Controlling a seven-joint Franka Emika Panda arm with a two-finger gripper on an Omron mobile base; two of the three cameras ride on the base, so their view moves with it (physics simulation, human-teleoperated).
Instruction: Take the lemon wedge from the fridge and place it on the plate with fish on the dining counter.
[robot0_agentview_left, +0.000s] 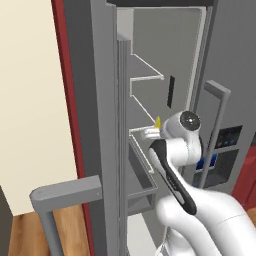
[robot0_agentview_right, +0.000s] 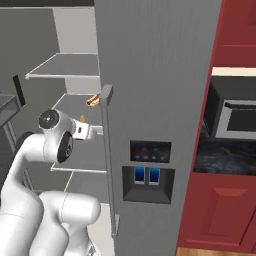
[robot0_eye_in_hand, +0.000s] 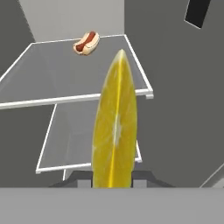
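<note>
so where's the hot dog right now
The hot dog lies near the back of a fridge shelf, beyond the lemon wedge in the hand view.

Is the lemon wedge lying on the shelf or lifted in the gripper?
Lifted: the lemon wedge stands between the gripper tips, above the shelf.

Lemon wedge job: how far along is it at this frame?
Done: the tall grey fridge stands open, and the end effector is shut on the small bright yellow lemon wedge, held above the glass shelves where a hot dog lies. Left: withdrawing, carrying it to the plate with fish, releasing it.
</note>
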